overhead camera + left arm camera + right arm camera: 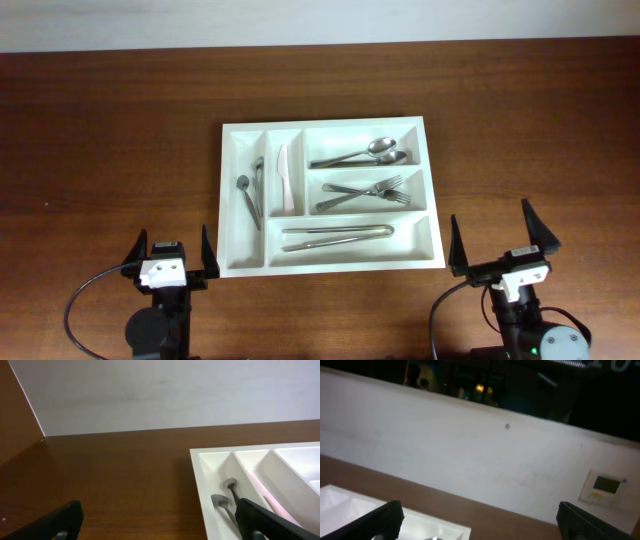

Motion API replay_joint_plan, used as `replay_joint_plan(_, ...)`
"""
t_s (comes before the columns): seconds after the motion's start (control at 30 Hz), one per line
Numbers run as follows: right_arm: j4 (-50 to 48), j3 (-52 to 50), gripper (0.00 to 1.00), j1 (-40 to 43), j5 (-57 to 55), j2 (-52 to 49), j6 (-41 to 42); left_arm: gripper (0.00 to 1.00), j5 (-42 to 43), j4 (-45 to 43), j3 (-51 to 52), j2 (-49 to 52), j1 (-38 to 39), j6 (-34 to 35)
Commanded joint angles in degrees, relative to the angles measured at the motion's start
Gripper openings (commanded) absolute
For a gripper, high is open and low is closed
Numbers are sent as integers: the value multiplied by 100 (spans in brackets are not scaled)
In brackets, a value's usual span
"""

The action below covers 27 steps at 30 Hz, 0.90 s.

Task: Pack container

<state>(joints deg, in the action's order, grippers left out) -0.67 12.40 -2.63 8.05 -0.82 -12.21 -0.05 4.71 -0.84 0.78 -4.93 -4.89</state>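
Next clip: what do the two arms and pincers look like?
Both match. The left pincer and right pincer each have two black, pointed, fin-like fingers on a black bar with a white block mid-bar. Below sits a round black housing, and a thin black cable loops beside each. A green light shows on the right one.

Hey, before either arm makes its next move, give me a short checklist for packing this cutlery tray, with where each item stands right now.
1. Left gripper open and empty: ok.
2. Right gripper open and empty: ok.
3. Container flat on the table, apart from both grippers: ok.
4. All five compartments hold cutlery, such as the forks in the middle wide one: ok.
5. No loose cutlery on the table in the overhead view: ok.
6. More items waiting out of frame: cannot tell.
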Motion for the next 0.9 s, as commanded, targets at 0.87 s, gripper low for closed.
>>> replay_joint_plan(0.87,212,-1209,99,337,103,63,70,99,-22,4,35,-44,28,37)
